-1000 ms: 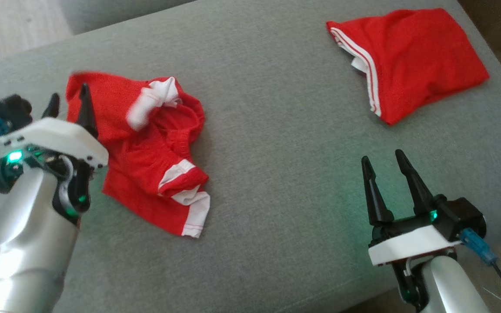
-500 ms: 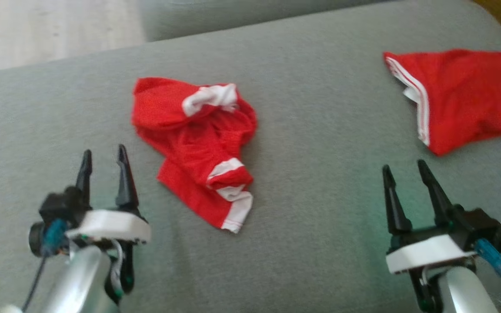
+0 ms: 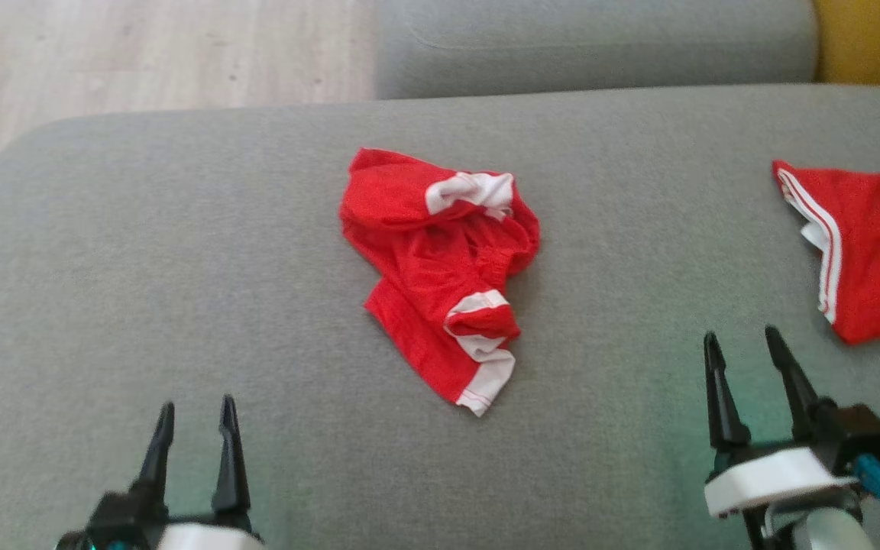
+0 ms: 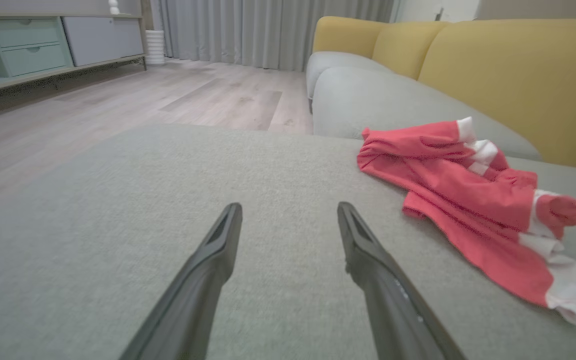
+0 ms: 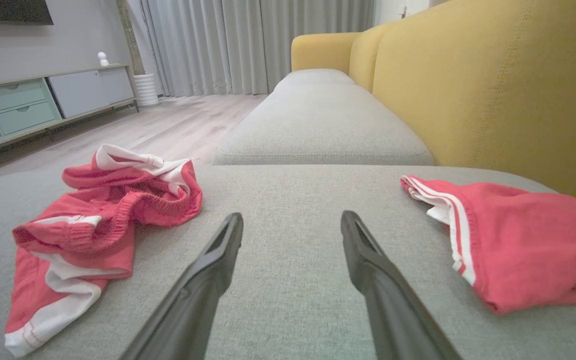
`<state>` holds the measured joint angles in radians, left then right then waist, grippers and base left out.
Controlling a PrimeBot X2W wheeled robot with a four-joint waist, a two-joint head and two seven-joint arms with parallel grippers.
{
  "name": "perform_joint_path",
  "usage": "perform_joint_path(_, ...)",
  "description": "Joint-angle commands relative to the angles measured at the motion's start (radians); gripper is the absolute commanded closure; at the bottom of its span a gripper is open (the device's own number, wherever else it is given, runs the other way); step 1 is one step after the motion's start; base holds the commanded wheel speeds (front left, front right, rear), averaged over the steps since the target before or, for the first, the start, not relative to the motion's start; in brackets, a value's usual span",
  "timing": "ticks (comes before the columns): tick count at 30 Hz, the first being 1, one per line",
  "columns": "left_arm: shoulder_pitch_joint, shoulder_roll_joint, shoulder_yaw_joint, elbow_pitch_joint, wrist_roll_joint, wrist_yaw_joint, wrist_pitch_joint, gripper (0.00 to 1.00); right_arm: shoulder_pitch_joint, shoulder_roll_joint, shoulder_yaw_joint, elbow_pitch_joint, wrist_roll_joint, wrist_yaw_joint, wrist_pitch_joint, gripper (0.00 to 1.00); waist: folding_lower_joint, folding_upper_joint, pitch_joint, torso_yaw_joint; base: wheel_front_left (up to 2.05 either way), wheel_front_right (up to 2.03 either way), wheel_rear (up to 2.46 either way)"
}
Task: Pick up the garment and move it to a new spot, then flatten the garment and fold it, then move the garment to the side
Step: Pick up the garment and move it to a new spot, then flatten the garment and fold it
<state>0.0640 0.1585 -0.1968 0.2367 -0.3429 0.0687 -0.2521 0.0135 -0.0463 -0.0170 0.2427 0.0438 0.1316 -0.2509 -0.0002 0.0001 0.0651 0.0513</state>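
Stations read left to right across the grey seat cushion (image 3: 180, 252). Left gripper (image 3: 197, 403): at the cushion's near left edge, fingers spread wide with nothing between them, pointing toward the cushion's far side. Crumpled garment (image 3: 440, 267): red shorts in a heap at the cushion's middle, not yet flattened; the long axis runs from the cushion's far side to its near side, leaning a little right at the near end, where a white-hemmed leg (image 3: 486, 378) trails out. Right gripper (image 3: 740, 333): at the cushion's near right edge, fingers likewise spread and empty. Second red garment (image 3: 875, 252): laid flat at the cushion's right edge, well apart from the heap. The relation I steer by: the heap lies ahead of both grippers and between them, inward of each; I judge the right tips slightly nearer, though the gap is close to even, so a two-armed reach suits the flattening.
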Motion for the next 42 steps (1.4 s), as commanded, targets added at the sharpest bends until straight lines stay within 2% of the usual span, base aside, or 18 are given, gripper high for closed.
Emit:
perform_joint_path(1,-0.019,0.002,0.046,-0.038,0.022,-0.007,-0.010,0.00,-0.010,-0.004,0.018,-0.022,0.001,-0.001,-0.011,0.00,0.0002,-0.0001,-0.018,0.022,0.00,0.00,0.00)
perform_joint_path(11,0.076,-0.044,0.138,-0.039,0.111,-0.102,-0.010,0.00,0.040,-0.004,0.030,0.021,0.040,-0.001,-0.011,0.00,0.0002,-0.0001,-0.068,0.059,0.00,0.00,0.00)
perform_joint_path(17,0.072,-0.068,0.170,-0.031,0.144,-0.135,-0.010,0.00,0.046,-0.004,0.045,0.035,0.052,-0.001,-0.011,0.00,0.0002,-0.0001,-0.077,0.056,0.00,0.00,0.00)
perform_joint_path(28,0.069,-0.094,0.204,-0.015,0.175,-0.169,-0.010,0.00,0.040,-0.004,0.061,0.045,0.048,-0.001,-0.011,0.00,0.0002,-0.0001,-0.072,0.038,0.00,0.00,0.00)
perform_joint_path(42,0.063,-0.104,0.220,-0.013,0.192,-0.181,-0.010,0.00,0.029,-0.004,0.061,0.052,0.053,-0.001,-0.011,0.00,0.0002,-0.0001,-0.069,0.023,0.00,0.00,0.00)
